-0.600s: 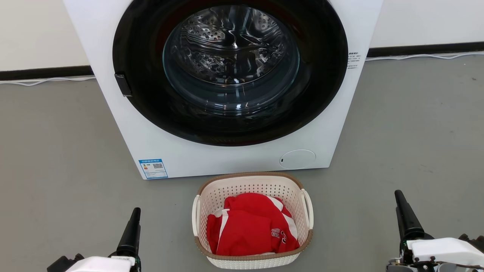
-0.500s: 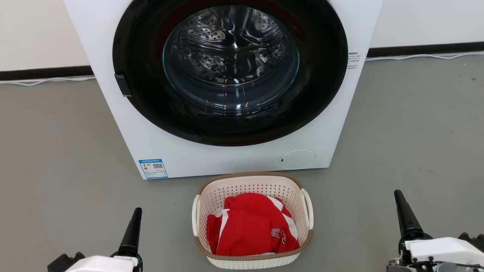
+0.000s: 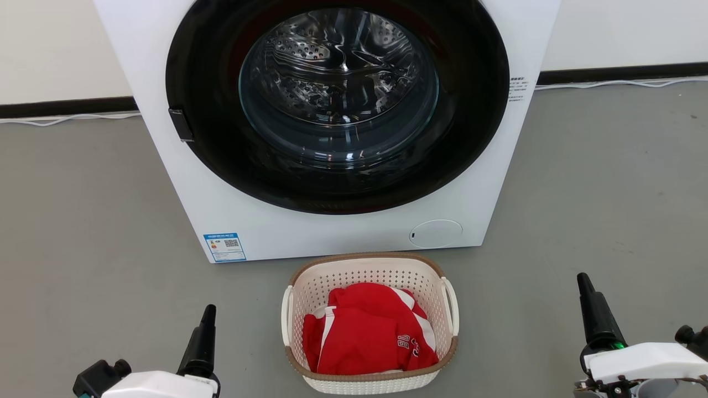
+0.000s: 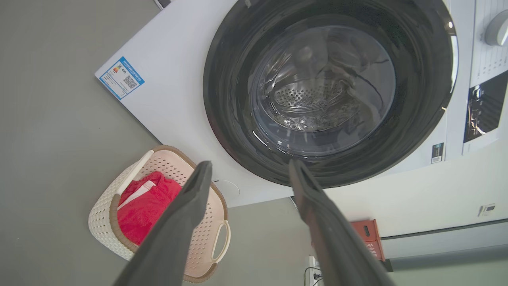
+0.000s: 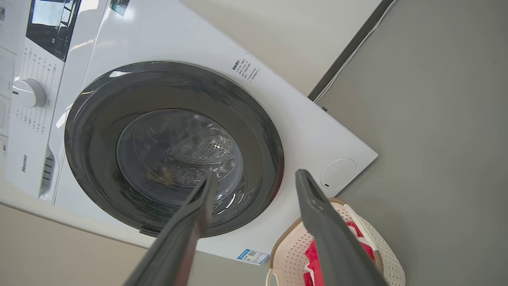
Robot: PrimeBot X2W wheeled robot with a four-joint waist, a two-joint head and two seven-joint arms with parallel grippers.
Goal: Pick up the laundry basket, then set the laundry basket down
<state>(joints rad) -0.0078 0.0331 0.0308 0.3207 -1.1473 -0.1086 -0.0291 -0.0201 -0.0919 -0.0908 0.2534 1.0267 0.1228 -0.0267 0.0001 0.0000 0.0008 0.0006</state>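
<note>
The laundry basket [image 3: 366,275] stands on the grey floor just in front of the washing machine, cream and perforated, with a brown rim and white side handles. A red and white garment [image 3: 365,331] lies inside it. My left gripper [image 3: 209,310] is low at the left, well apart from the basket's left handle. In the left wrist view the left gripper [image 4: 251,165] is open and holds nothing, with the basket [image 4: 104,222] to its lower left. My right gripper [image 3: 582,278] is far off the right handle. It [image 5: 257,174] is open too, beside the basket [image 5: 391,260].
A white front-loading washing machine [image 3: 343,235] with a dark round door [image 3: 337,110] rises right behind the basket. A white cable [image 3: 619,83] runs along the dark baseboard. A red box [image 4: 367,234] sits by the wall. Bare floor lies on both sides of the basket.
My left gripper has turned a little but stayed in place. My right gripper has edged slightly forward. The basket has not moved.
</note>
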